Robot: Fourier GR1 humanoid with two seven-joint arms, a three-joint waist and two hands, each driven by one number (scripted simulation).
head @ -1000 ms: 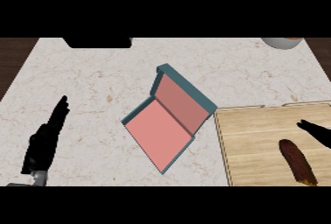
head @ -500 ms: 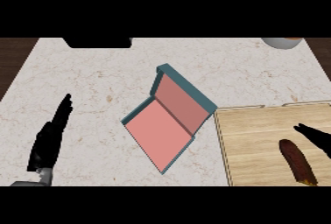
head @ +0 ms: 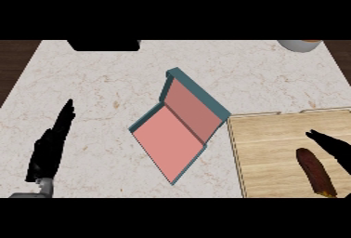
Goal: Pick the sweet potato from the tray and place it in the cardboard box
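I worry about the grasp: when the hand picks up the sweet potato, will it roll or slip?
The sweet potato is long with tapered ends, so a push from the side would probably roll it on the flat wooden tray. It looks stiff. The right hand beside it is open; closing across the thick middle seems safest.

head view | steeply down at counter (head: 103, 93) | hands enter from lower edge

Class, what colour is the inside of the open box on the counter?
The box is pink-red inside, with teal outer walls, seen in the head view.
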